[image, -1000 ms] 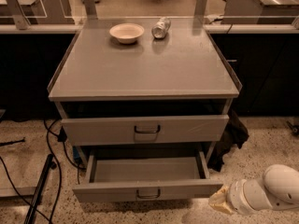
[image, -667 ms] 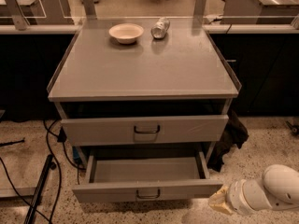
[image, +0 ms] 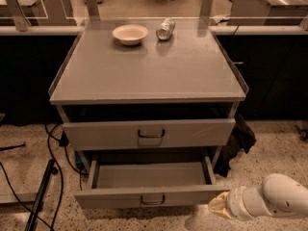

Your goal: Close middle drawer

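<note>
The middle drawer [image: 151, 195] is pulled well out of the grey cabinet. Its low front panel carries a small dark loop handle [image: 152, 200], and its shallow grey tray [image: 149, 174] holds nothing. Above it sits the taller-fronted drawer [image: 149, 134] with a larger handle, standing a little out from the frame. The lowest drawer is hidden below the open one. My gripper [image: 219, 208] is at the bottom right on the white arm [image: 279, 201], with its yellowish tip right beside the right end of the middle drawer's front panel.
On the cabinet top [image: 149, 66] a white bowl [image: 130, 33] and a tipped metal can [image: 165, 28] lie at the back. Black cables and a dark pole [image: 43, 191] lie on the speckled floor at the left. A dark bag [image: 238, 143] sits to the right of the cabinet.
</note>
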Motion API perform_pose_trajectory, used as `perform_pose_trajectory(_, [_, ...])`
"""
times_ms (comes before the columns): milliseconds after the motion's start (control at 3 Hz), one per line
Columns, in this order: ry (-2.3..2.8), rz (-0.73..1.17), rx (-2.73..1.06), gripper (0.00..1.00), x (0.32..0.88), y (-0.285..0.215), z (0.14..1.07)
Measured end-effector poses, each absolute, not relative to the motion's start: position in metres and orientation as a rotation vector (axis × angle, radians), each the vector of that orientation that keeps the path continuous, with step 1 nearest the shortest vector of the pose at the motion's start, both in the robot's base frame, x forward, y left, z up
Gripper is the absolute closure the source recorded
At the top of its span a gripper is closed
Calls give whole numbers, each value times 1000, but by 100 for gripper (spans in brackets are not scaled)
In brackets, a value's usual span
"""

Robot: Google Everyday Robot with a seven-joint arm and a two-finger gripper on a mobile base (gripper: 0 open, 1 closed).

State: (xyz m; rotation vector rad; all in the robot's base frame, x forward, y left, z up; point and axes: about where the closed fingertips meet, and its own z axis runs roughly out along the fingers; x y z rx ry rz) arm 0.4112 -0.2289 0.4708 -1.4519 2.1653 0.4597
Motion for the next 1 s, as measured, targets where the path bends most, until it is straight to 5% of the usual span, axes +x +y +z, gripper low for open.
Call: perform_pose_trajectory(1000, [1927, 375, -1520, 100, 455, -197, 427])
